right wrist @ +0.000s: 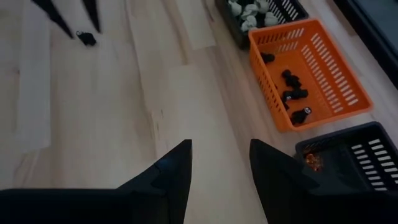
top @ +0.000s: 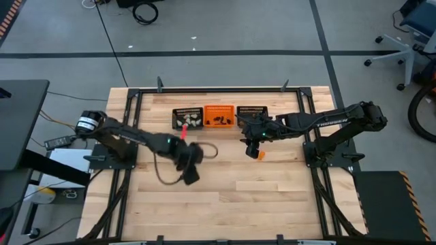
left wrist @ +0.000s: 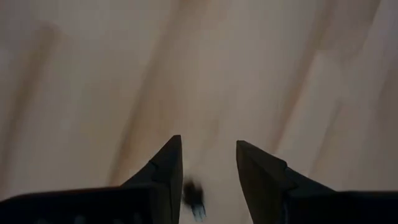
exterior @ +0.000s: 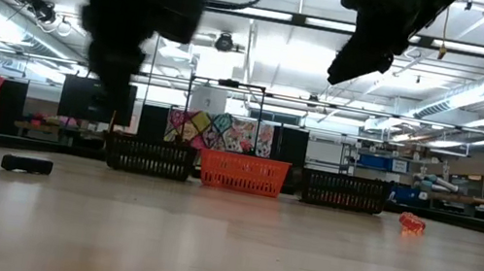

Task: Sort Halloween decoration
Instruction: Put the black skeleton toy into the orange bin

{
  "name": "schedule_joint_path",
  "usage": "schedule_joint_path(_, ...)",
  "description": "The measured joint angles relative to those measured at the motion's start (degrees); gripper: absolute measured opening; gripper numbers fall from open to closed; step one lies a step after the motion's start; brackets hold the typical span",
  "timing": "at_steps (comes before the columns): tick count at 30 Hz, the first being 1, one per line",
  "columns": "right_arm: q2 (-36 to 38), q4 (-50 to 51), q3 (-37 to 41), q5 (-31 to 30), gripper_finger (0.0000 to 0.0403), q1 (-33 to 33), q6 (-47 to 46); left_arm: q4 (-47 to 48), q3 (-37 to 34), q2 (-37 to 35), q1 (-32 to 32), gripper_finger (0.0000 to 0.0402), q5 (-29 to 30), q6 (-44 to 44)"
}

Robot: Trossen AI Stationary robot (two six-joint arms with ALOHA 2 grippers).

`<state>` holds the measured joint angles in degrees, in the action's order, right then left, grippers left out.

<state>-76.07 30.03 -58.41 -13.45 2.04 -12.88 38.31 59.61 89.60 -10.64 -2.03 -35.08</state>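
Note:
Three mesh baskets stand in a row at the table's far side. The left black basket holds whitish trinkets, the orange basket holds black trinkets, and the right black basket holds orange trinkets. My left gripper hangs open over the table's middle. A loose black trinket lies on the wood below its fingers and also shows in the low view. My right gripper is open and empty, raised in front of the baskets. A loose orange trinket lies on the table beside it.
A dark cable loops in the air by the left arm. A black frame borders the table. Bare wood spreads over the near half of the table.

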Motion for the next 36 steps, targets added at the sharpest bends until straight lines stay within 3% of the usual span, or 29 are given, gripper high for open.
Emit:
schedule_joint_path(5,0.0,-0.45,0.0,-0.44,0.0165,0.0,0.0,4.08,0.0,0.0,-7.27,0.0123,1.71,-4.87)
schedule_joint_path(11,0.0,-2.45,0.0,-0.44,0.0165,0.0,-0.8,6.6,0.0,0.5,-12.35,0.0126,10.57,-10.34)
schedule_joint_path(17,-0.02,-3.61,0.0,-0.42,0.0165,0.07,-1.05,7.45,-0.62,0.89,-12.3,0.0128,12.4,-10.39)
schedule_joint_path(36,-0.04,-3.85,0.0,0.04,0.0165,0.13,-2.05,-10.61,-16.06,0.47,-12.47,0.0128,10.1,-21.83)
